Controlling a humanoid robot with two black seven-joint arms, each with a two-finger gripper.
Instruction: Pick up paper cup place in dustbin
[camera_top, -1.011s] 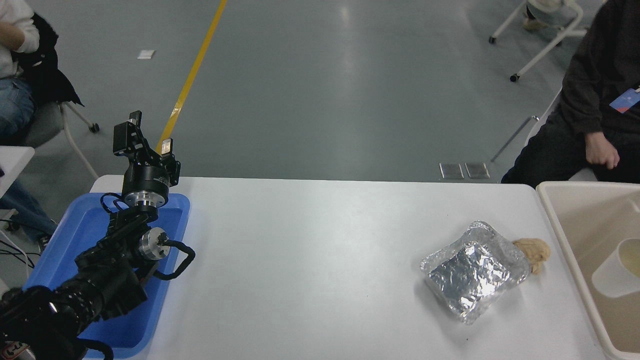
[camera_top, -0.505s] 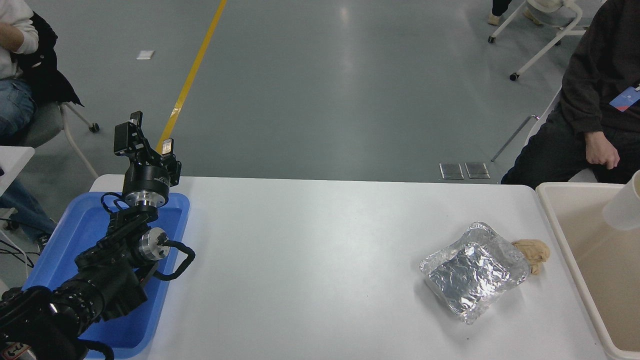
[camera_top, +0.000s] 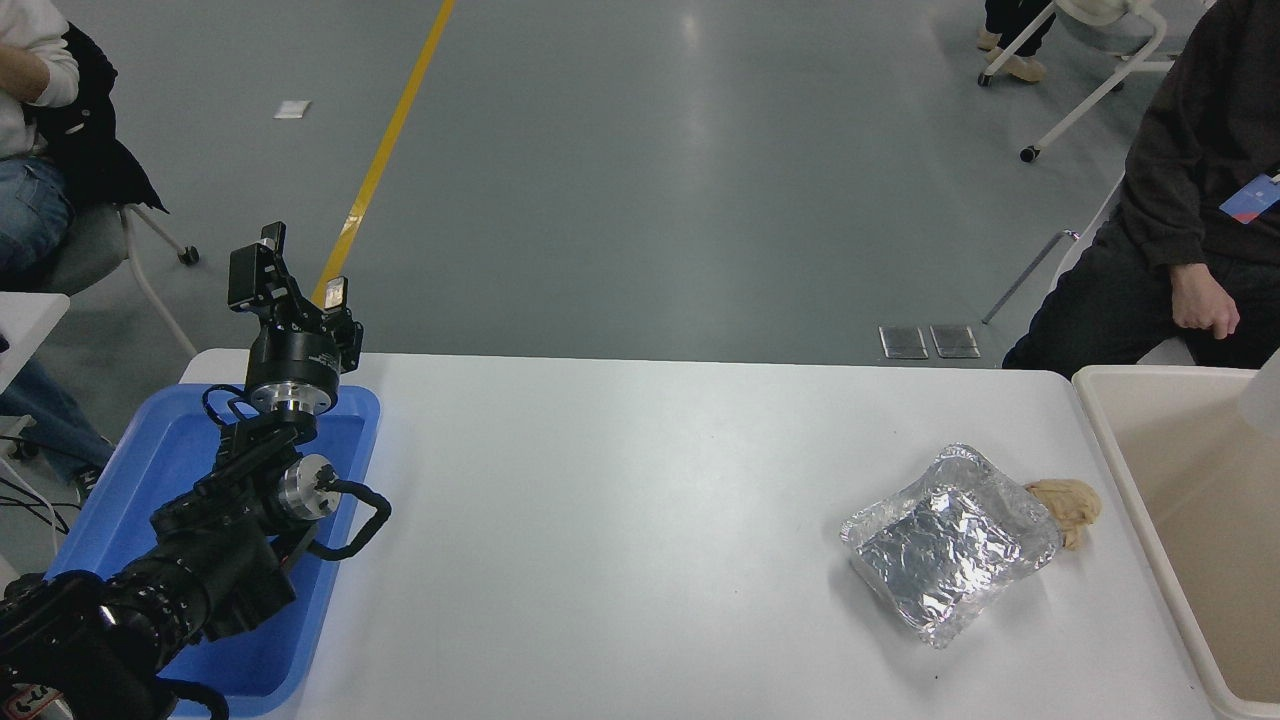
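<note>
Grey floor with a yellow line lies behind a white tabletop (camera_top: 620, 520). Left gripper (camera_top: 296, 272), fingers spread and empty, stands raised over the blue tray (camera_top: 110, 500) at the tabletop's left edge. Paper cup (camera_top: 1264, 395), cut off by the frame's right edge, hangs above the dustbin (camera_top: 1120, 440) at the right edge. Foil packet (camera_top: 950, 545) lies near the right edge.

White bench (camera_top: 620, 520); blue tray (camera_top: 130, 480); crinkled silver foil packet (camera_top: 950, 545); tan lump (camera_top: 1068, 502); beige dustbin (camera_top: 1170, 480); black left hand (camera_top: 292, 278); yellow floor line (camera_top: 390, 150).
</note>
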